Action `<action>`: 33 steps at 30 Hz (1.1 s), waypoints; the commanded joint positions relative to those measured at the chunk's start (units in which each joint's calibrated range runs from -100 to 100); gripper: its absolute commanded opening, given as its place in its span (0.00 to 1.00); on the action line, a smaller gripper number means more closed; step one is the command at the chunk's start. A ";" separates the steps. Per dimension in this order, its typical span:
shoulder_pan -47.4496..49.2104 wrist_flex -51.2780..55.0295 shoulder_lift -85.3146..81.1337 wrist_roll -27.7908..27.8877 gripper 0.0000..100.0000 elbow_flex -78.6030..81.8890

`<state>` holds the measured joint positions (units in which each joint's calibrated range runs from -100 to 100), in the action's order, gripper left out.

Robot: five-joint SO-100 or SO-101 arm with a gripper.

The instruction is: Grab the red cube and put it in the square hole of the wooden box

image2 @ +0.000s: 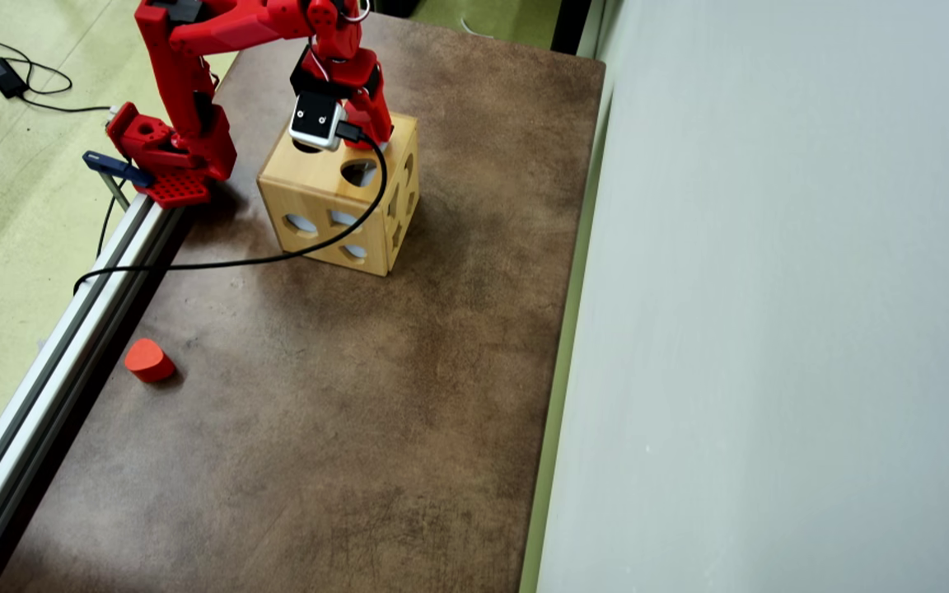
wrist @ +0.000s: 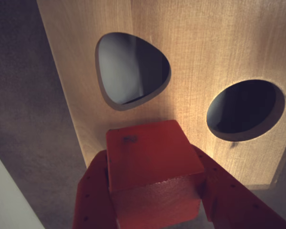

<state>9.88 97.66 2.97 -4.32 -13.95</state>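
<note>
Gripping the red cube [wrist: 155, 174], the gripper [wrist: 155, 191] has both fingers closed against its sides, one flat face turned toward the wooden box [wrist: 195, 57]; a cube, no long axis. Wrist view: teardrop cutout [wrist: 132, 69] left, round cutout [wrist: 244, 109] right. Overhead view only: orange-red rounded block [image2: 148, 360] at left, brown mat [image2: 343, 395], grey wall [image2: 771, 329] right.

red cube [wrist: 152, 164] in end effector [wrist: 155, 191], wooden box [wrist: 200, 57]

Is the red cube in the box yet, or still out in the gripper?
Out. In the wrist view the red cube sits clamped in the gripper, above the wooden box, whose teardrop and round holes show.
</note>
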 commanded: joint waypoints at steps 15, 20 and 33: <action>0.45 0.25 -0.55 -1.42 0.02 -2.87; 1.63 0.17 -0.55 -1.56 0.02 -2.87; 3.05 0.17 -0.97 -1.66 0.02 -2.87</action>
<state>12.68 97.66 2.97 -5.89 -13.95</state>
